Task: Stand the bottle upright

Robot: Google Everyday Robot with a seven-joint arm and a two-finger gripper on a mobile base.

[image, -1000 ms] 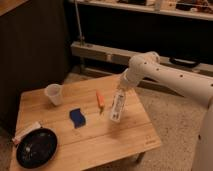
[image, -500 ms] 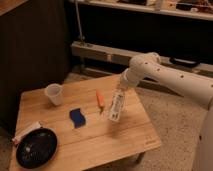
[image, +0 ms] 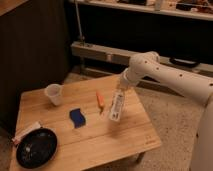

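Observation:
The slim white bottle (image: 116, 106) with a pale printed label hangs nearly upright, slightly tilted, its lower end at or just above the wooden table (image: 125, 142) right of centre. My gripper (image: 120, 90) reaches in from the right on the white arm (image: 165, 75). It is shut on the bottle's upper end. The cap is hidden in the gripper.
A thin orange stick (image: 100, 99) lies just left of the bottle. A blue sponge (image: 77, 117) lies near the middle, a white cup (image: 53, 93) at the back left, a black plate (image: 36, 147) at the front left and a white-and-red tube (image: 27, 131) beside it. A dark shelf unit stands behind.

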